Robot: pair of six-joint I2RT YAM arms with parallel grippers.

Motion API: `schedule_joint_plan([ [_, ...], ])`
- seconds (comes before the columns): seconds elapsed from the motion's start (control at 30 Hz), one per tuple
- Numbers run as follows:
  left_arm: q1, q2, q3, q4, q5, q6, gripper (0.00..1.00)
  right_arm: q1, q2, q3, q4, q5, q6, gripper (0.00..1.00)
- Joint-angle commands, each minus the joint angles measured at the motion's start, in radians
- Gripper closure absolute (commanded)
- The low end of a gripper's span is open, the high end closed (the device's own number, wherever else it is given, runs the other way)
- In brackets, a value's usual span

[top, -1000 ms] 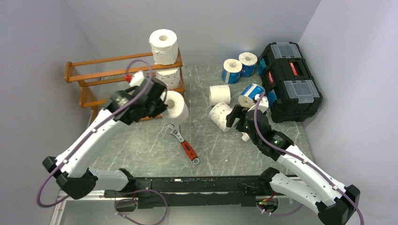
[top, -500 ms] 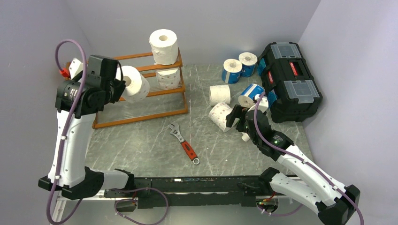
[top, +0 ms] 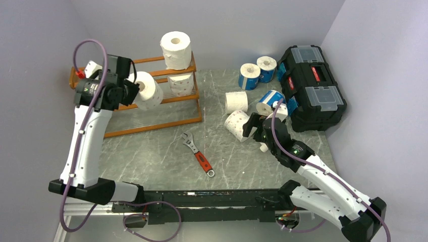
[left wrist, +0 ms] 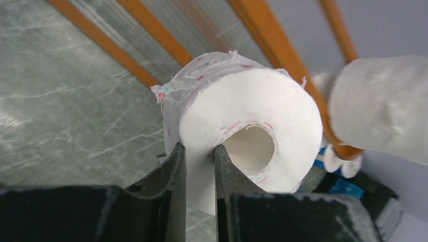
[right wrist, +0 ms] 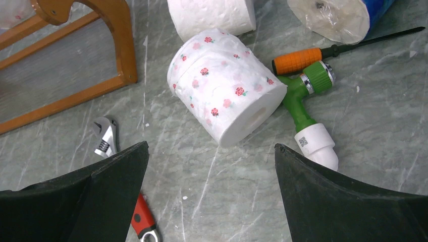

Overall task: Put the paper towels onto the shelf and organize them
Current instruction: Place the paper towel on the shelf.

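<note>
1. The left gripper (left wrist: 199,154) is clamped on a red-flecked roll (left wrist: 242,116). Its two fingers pinch the roll's wall, and the hollow core sits just at 3 o'clock of them.
2. In the top view this roll (top: 149,91) hangs at 3 o'clock of the left gripper (top: 132,86), in front of the shelf's (top: 151,126) middle rails. Whether it touches them cannot be told.
3. A white roll (top: 175,49) stands on the shelf's top right corner, with a spotted roll (top: 181,83) on the tier below. Both are at about 2 o'clock of the red-flecked roll.
4. The right gripper (right wrist: 211,146) is spread wide and holds nothing.
5. A rose-print roll (right wrist: 224,93) lies on its side on the table at 12 o'clock of the gap between the fingers, just beyond their tips.
6. A wrench (right wrist: 106,141) lies at 9 o'clock of that gripper, and a green hose fitting (right wrist: 303,101) at 2 o'clock.
</note>
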Motion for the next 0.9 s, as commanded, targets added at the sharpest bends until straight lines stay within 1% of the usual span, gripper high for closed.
schedule_joint_plan([
  [0.0, 0.011, -0.061, -0.11, 0.093, 0.029, -0.033, 1.0, -0.003, 0.017, 0.018, 0.012, 0.004, -0.002, 0.03],
  [0.07, 0.025, -0.059, -0.146, 0.098, 0.03, -0.046, 1.0, -0.003, 0.027, 0.019, 0.02, -0.005, -0.002, 0.03],
  [0.13, 0.044, -0.037, -0.146, 0.087, 0.043, -0.052, 1.0, -0.003, 0.034, 0.019, 0.029, -0.014, 0.001, 0.03],
  [0.37, 0.111, 0.074, -0.092, 0.061, 0.104, -0.052, 1.0, -0.003, 0.054, 0.011, 0.051, -0.041, 0.016, 0.03],
  [0.57, 0.152, 0.169, -0.005, 0.036, 0.152, -0.046, 1.0, -0.003, 0.061, 0.007, 0.058, -0.043, 0.018, 0.03],
  [0.87, 0.169, 0.223, 0.018, 0.043, 0.176, -0.046, 1.0, -0.004, 0.078, 0.013, 0.073, -0.049, 0.008, 0.03],
])
